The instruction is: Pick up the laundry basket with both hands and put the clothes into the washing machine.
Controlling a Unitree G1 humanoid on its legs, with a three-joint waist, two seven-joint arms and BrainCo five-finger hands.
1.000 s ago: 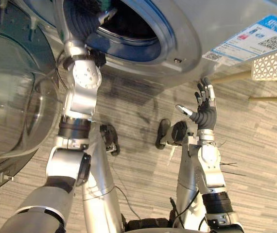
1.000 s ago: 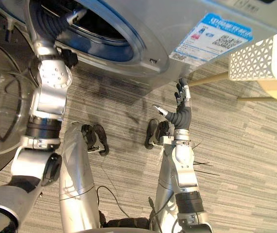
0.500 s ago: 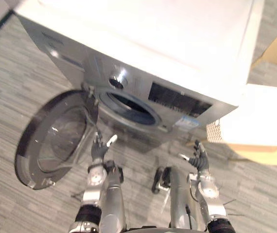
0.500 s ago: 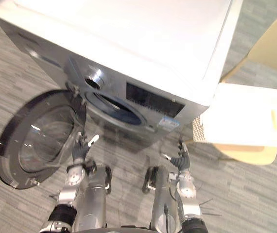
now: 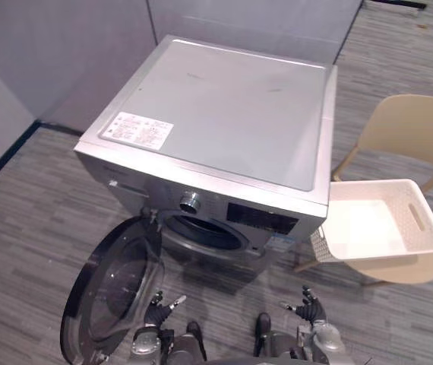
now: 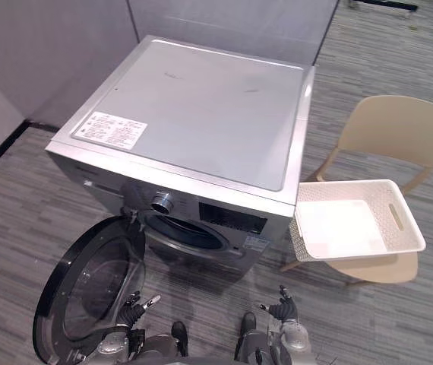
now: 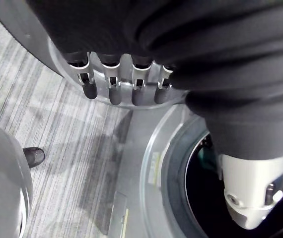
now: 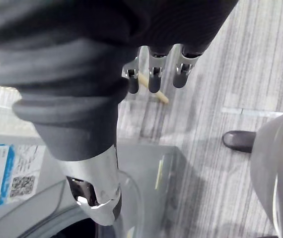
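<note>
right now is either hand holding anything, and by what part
Nothing is held. The left hand and right hand hang open and empty before the washer. The basket sits on the chair, touched by neither hand.

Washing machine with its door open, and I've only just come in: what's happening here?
Nothing is being handled right now. The washing machine stands with its door swung open. The white basket sits on a chair to the robot's right and looks empty. The left robot hand and right robot hand are open, low before the machine, holding nothing.
</note>
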